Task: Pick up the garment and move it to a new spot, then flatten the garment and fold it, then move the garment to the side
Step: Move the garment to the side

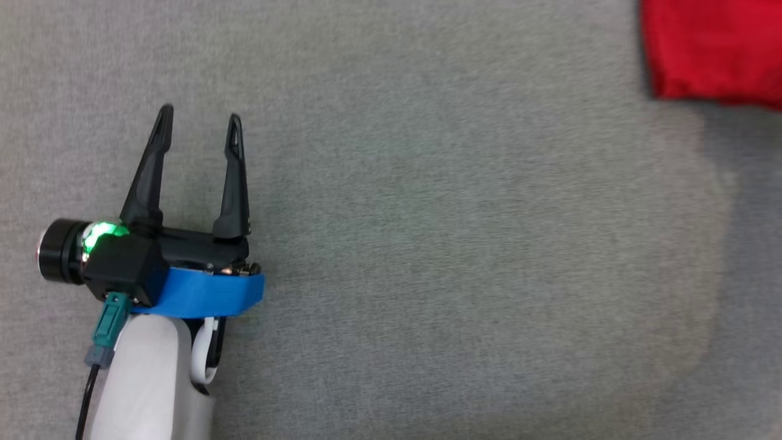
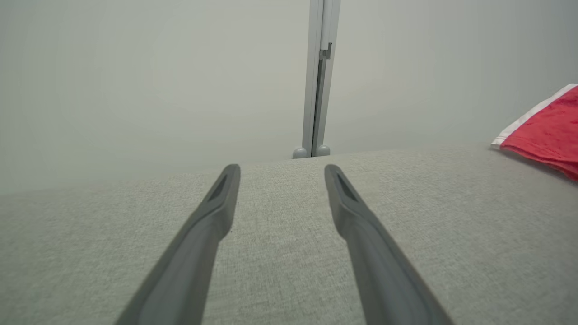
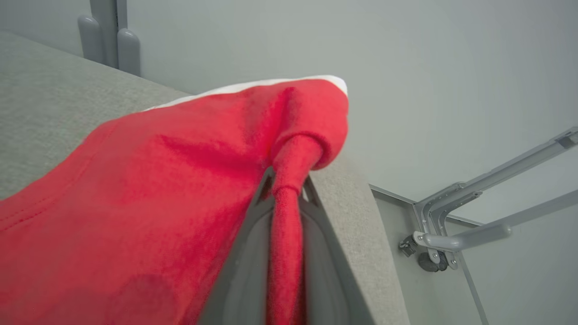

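Observation:
The garment [image 1: 715, 49] is red cloth with a white band, lying at the far right corner of the grey table [image 1: 427, 244]. In the right wrist view my right gripper [image 3: 286, 185] is shut on a fold of the garment [image 3: 149, 189], pinched between its two fingers near the table's right edge. My left gripper [image 1: 198, 122] hovers over bare table at the left, open with nothing between its fingers. The left wrist view shows those fingers [image 2: 216, 212] spread apart and the garment [image 2: 546, 131] far to the right.
The table's far edge meets a pale wall with a grey upright post [image 2: 318, 81]. Beyond the right edge, a grey metal frame [image 3: 456, 216] with a caster stands on the floor.

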